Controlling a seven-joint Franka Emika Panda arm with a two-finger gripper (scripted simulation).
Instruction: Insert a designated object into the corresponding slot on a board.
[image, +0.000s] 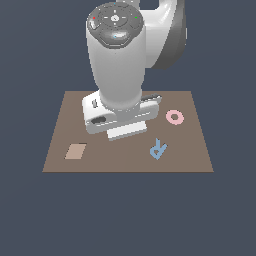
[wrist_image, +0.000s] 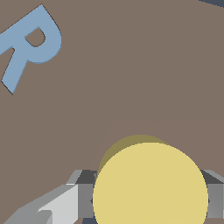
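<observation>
The yellow disc (wrist_image: 150, 192) fills the near part of the wrist view, over the brown board (wrist_image: 131, 87). My gripper (wrist_image: 150, 200) is shut on it, with a grey finger (wrist_image: 85, 199) against each side of its rim. In the exterior view the arm's hand (image: 122, 117) hangs low over the middle of the board (image: 65, 120) and hides the disc and the fingers. The dark hole shows in neither view. I cannot tell whether the disc touches the board.
A blue R-shaped piece (image: 158, 149) (wrist_image: 30, 43) lies on the board toward the exterior view's right. A pink ring (image: 174, 117) lies farther back on the right. A pale tan rectangle (image: 76, 151) sits near the front left corner.
</observation>
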